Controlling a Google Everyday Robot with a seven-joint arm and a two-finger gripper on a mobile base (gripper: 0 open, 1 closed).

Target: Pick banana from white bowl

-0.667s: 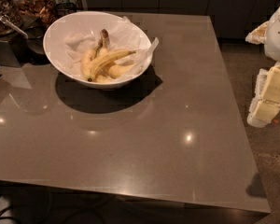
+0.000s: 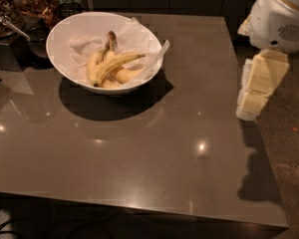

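The white bowl (image 2: 60,54), lined with crumpled white paper, stands at the table's back left. The banana (image 2: 114,63), long, slender and yellow, lies across the top of the fruit in it, with its thin stem pointing right and its dark tip at the lower left. Under it are shorter, plumper bananas (image 2: 93,63) joined at a dark brown stem. My gripper (image 2: 256,91), cream-coloured below a white arm, hangs at the table's right edge. It is far to the right of the bowl and holds nothing that I can see.
The brown glossy table (image 2: 139,148) has its front edge near the bottom and its right edge under the gripper. Dark containers of food (image 2: 37,6) and a utensil handle (image 2: 12,28) stand at the back left, close to the bowl. Speckled floor (image 2: 289,148) lies to the right.
The gripper and arm have moved left and slightly up, further into view at the table's right edge. The bowl and bananas have not moved.
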